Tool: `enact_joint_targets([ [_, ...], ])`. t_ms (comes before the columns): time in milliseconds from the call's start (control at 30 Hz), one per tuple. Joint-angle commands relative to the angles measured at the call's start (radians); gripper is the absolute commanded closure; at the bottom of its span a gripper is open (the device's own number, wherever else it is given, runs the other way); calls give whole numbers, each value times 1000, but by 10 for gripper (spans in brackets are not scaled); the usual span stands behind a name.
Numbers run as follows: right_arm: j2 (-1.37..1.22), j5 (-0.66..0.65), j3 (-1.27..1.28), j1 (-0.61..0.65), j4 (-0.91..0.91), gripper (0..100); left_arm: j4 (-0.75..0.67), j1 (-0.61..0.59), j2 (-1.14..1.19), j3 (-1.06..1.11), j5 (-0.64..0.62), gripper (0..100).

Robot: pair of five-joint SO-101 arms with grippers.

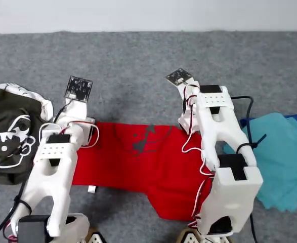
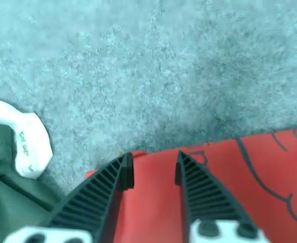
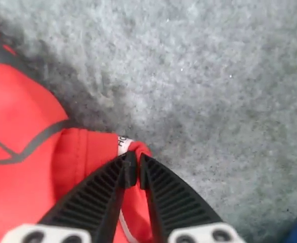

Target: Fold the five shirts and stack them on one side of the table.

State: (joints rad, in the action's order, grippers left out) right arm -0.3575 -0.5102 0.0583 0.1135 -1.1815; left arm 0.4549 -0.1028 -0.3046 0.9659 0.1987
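**High view.** The red shirt (image 1: 138, 157) lies folded in half lengthwise on the grey table (image 1: 138, 66), between the two arms. The left arm (image 1: 52, 167) stands at one far corner of it and the right arm (image 1: 224, 152) at the other. To the left sits a crumpled dark shirt (image 1: 9, 136) with a white cartoon print, and white fabric (image 1: 44, 106) shows at its edge. We cannot tell whether that fabric is a separate garment. To the right lies a teal shirt (image 1: 282, 157), laid flat, with a blue shirt (image 1: 249, 122) showing beneath it.

Count: one red, one dark, one teal and one blue, so four shirts are confirmed. We judge the teal and blue pair to be the started stack. The red shirt is in work, and the dark heap is not yet folded.

**Left wrist view.** The left gripper (image 2: 153, 169) has its jaws apart over the red shirt's corner, with cloth visible in the gap. No grip is established.

**Right wrist view.** The right gripper (image 3: 134, 164) has its jaws pinched together on the red shirt's corner, next to a small white label (image 3: 123, 143).
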Motion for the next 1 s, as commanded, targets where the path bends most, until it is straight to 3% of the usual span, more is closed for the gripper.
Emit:
enact_joint_targets([
  [0, 15, -9, -37, -22, -7, 988, -64, 6, -23, 30, -11, 856],
  [367, 111, 43, -92, -251, -13, 988, -84, 6, -23, 45, -11, 856],
  [600, 93, 48, -91, -315, -15, 988, -84, 6, -23, 48, -11, 856],
  [767, 91, 51, -92, -268, -64, 966, -84, 8, -23, 51, -11, 856],
  [900, 99, 123, -97, -174, -153, 803, -84, 9, -14, 51, -11, 856],
  [967, 91, 157, -97, -134, -156, 768, -84, 9, 26, 45, -11, 856],
])
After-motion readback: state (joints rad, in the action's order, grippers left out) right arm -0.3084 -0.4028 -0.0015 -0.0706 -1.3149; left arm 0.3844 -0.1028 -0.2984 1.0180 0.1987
